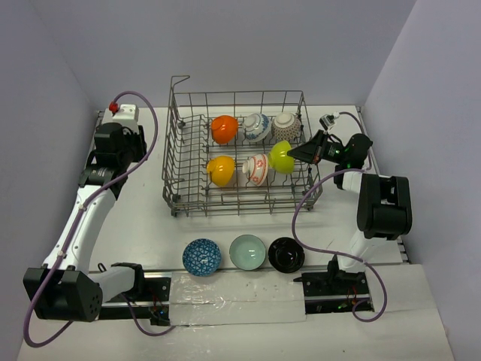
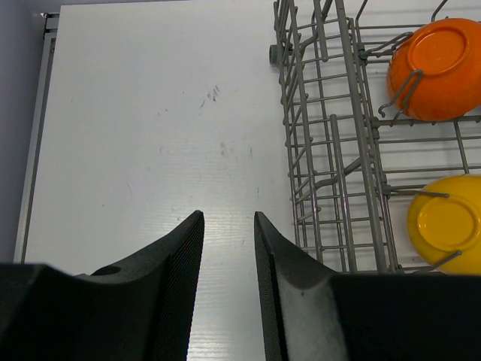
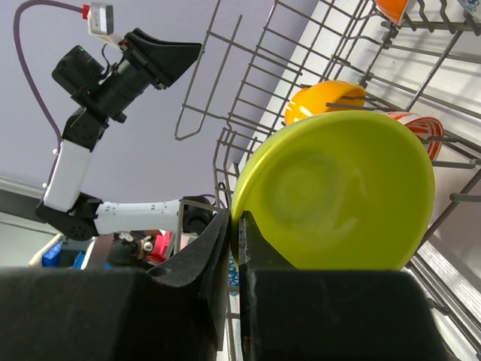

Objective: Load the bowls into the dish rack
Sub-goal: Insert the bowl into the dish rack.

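Looking down from above, the dish rack (image 1: 180,150) stands mid-bench (image 1: 135,218) with six bowls on edge inside. The far row holds an orange bowl (image 1: 224,128), a blue-and-white bowl (image 1: 256,127) and a white patterned bowl (image 1: 285,125). The near row holds a yellow bowl (image 1: 221,170), a red-and-white bowl (image 1: 257,168) and a lime bowl (image 1: 281,156). The right gripper (image 1: 294,156) reaches in at the lime bowl. Three more wait on the bench near the arm bases: a blue patterned bowl (image 1: 201,256), a teal bowl (image 1: 247,251) and a black bowl (image 1: 286,254). The left gripper (image 1: 124,143) hangs left of the rack.

Left wrist view: its jaws stand partly apart over bare bench, holding nothing, with the rack just to the right.

Right wrist view: the jaws pinch the lime bowl's rim, the bowl upright just in front of the red-and-white bowl. Let go before it seats between tines, the bowl would likely tip onto its neighbour or roll. So thin a pinch could also slip, and a careless withdrawal might snag a rack wire
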Controlling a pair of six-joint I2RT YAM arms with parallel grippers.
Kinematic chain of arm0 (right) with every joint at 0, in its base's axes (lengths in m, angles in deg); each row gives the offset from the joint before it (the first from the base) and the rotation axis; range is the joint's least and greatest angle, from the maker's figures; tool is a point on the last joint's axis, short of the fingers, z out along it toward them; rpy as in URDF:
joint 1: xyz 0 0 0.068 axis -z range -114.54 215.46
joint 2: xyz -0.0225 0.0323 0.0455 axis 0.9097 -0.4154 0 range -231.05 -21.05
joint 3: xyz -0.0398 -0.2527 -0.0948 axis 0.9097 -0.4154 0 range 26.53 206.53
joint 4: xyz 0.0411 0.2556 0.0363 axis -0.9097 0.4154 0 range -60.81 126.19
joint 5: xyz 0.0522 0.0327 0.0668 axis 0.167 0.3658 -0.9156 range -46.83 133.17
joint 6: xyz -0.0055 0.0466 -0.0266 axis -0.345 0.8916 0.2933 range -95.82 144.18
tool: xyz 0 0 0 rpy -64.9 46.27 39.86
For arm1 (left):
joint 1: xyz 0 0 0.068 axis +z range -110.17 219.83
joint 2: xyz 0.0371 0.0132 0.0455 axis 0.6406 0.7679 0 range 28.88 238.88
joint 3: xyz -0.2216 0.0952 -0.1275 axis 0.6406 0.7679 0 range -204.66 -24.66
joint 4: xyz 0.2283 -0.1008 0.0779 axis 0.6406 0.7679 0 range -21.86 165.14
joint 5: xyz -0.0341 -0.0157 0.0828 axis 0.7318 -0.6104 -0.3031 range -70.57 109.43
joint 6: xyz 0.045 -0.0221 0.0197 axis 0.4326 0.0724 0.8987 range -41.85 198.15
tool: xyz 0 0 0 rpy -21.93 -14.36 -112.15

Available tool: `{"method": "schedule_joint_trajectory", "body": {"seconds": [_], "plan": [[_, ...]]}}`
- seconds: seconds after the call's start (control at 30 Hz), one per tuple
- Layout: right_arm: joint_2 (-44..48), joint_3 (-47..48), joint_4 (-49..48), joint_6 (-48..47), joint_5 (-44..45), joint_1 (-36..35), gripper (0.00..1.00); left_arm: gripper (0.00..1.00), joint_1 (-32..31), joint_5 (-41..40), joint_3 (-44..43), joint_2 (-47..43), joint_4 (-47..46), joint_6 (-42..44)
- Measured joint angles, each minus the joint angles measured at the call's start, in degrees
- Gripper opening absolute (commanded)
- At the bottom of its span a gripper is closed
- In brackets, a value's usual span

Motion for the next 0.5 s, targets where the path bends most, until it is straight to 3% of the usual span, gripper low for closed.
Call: {"method": "schedule_joint_trajectory", "body": {"seconds": [0.5], "plan": [[1.44, 0.04, 11.17, -9.01, 1.64, 1.38, 0.18, 0.39, 0.33, 0.5, 0.0, 0.0, 0.0, -0.02]]}}
